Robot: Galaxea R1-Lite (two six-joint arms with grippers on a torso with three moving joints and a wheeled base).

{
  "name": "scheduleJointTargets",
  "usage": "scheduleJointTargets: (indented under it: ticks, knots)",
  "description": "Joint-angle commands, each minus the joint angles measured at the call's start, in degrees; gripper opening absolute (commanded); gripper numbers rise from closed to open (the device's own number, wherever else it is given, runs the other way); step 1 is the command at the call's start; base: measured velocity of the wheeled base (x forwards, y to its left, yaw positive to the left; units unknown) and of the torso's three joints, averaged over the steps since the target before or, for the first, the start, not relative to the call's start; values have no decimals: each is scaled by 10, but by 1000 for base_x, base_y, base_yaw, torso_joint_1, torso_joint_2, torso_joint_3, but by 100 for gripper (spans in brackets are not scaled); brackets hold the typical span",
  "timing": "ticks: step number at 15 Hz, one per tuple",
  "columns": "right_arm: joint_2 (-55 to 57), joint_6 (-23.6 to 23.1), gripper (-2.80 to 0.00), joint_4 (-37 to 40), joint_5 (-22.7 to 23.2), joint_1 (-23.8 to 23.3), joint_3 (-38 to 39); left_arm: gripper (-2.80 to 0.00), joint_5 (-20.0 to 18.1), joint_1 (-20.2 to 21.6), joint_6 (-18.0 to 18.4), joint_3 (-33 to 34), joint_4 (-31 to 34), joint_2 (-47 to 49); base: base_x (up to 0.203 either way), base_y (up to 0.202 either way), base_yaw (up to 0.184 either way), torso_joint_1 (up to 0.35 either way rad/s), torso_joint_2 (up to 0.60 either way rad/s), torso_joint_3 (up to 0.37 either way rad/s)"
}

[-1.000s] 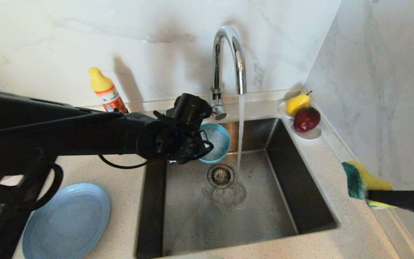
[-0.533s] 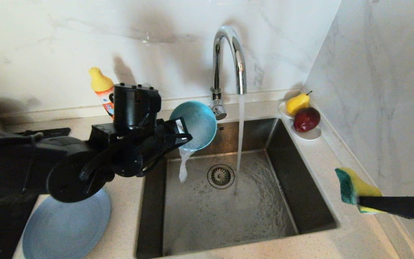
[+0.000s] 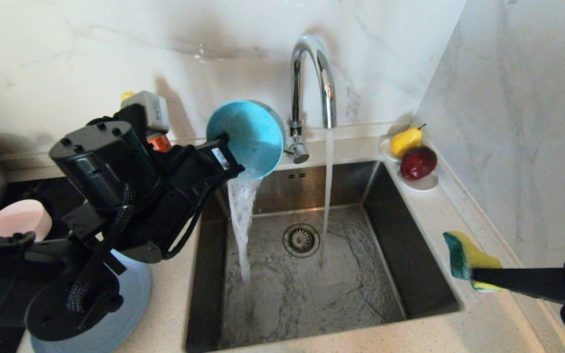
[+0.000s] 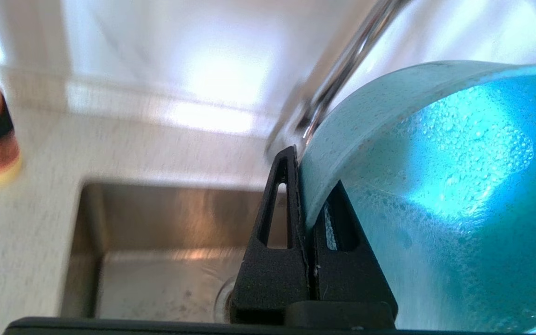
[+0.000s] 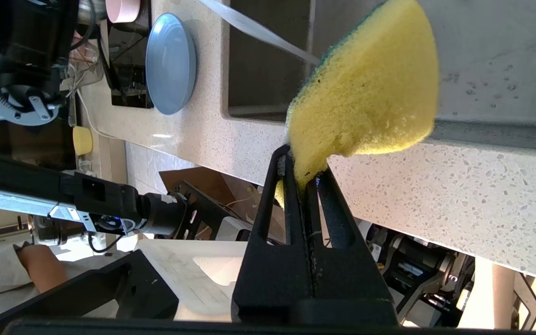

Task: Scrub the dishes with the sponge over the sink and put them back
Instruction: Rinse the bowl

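Teal bowl (image 3: 248, 137) rim pinched between left gripper (image 3: 223, 153) jaws.

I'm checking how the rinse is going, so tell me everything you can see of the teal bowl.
The teal bowl is round, matte and faintly speckled, its inside wet with droplets. The left gripper is shut on its rim, one finger inside and one outside. It is tipped on its side above the back left part of the sink, beside the tap, pouring water down into the basin.
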Motion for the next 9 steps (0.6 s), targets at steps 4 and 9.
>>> scheduleJointTargets:
  ticks: [4, 9]
  knots:
    - [-9, 1, -280, 1, 2, 0, 4, -280, -45, 0, -2, 44, -49, -76, 0, 0, 0, 0, 0, 0]
    - [-12, 2, -280, 4, 2, 0, 5, -280, -70, 0, -7, 43, -54, -121, 0, 0, 0, 0, 0, 0]
